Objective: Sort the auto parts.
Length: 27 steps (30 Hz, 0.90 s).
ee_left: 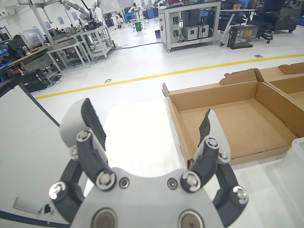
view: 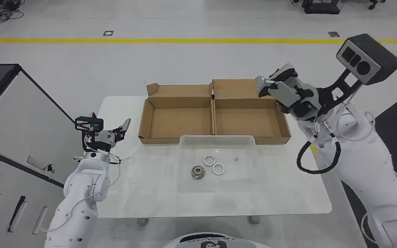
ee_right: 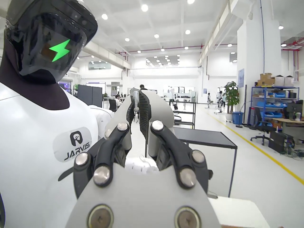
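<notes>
Steel bolt [ee_right: 135, 101] pinched in the right gripper's [view: 265, 84] jaws, shank lying along the fingers, hanging over the far rim of the right cardboard box [view: 245, 124] by the tabletop's [view: 155, 186] far edge, while the left gripper's [ee_left: 147, 106] jaws gape wide, off at the left edge.

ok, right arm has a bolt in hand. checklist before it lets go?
1. Grip: right gripper shut on the bolt, which is pinched between its pads: ok.
2. Drop spot: in the top view it sits at the far right corner of the right box; whether it is inside the walls: cannot tell.
3. Right box floor bare: ok.
4. Left gripper open, empty, by the table left edge, away from the tray: ok.
5. Tray emptied: not ok; a flanged part and two white rings lie in it.
</notes>
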Tool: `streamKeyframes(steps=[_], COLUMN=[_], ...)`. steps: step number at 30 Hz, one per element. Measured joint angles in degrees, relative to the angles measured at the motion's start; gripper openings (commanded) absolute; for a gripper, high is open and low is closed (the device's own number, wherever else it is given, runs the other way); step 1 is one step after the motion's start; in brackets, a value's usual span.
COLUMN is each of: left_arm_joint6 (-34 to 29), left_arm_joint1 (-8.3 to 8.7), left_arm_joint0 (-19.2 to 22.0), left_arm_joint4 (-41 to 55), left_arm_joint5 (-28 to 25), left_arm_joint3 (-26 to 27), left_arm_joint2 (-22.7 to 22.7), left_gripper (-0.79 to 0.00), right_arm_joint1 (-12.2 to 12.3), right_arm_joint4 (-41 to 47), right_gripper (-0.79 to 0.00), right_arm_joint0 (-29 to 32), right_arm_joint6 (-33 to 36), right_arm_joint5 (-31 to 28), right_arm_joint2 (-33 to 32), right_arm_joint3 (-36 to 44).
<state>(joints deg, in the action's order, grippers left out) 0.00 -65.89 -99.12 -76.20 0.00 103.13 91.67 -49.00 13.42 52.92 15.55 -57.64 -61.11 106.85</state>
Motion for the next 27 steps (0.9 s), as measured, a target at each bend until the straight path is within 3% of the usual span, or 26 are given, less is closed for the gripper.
streamKeyframes(steps=[6, 13, 19, 27], left_arm_joint6=[0.00, 0.00, 0.00, 0.00], left_arm_joint1=[0.00, 0.00, 0.00, 0.00], left_arm_joint0=[0.00, 0.00, 0.00, 0.00], left_arm_joint4=[0.00, 0.00, 0.00, 0.00], left_arm_joint5=[0.00, 0.00, 0.00, 0.00], left_arm_joint3=[0.00, 0.00, 0.00, 0.00], left_arm_joint2=[0.00, 0.00, 0.00, 0.00], left_gripper=[0.000, 0.000, 0.000, 0.000], right_arm_joint1=[-0.19, -0.65, -0.70, 0.42], right_arm_joint4=[7.64, 6.20, -1.24, -17.78], right_gripper=[-0.785, -0.785, -0.785, -0.785], right_arm_joint0=[-7.61, -15.66, -17.86, -13.42], right_arm_joint6=[13.13, 27.26, 33.32, 34.44], right_arm_joint5=[-0.37, 1.78, 3.92, 8.29], right_arm_joint2=[2.72, 5.58, 6.13, 3.96], right_arm_joint3=[-7.86, -17.85, -22.08, -21.30])
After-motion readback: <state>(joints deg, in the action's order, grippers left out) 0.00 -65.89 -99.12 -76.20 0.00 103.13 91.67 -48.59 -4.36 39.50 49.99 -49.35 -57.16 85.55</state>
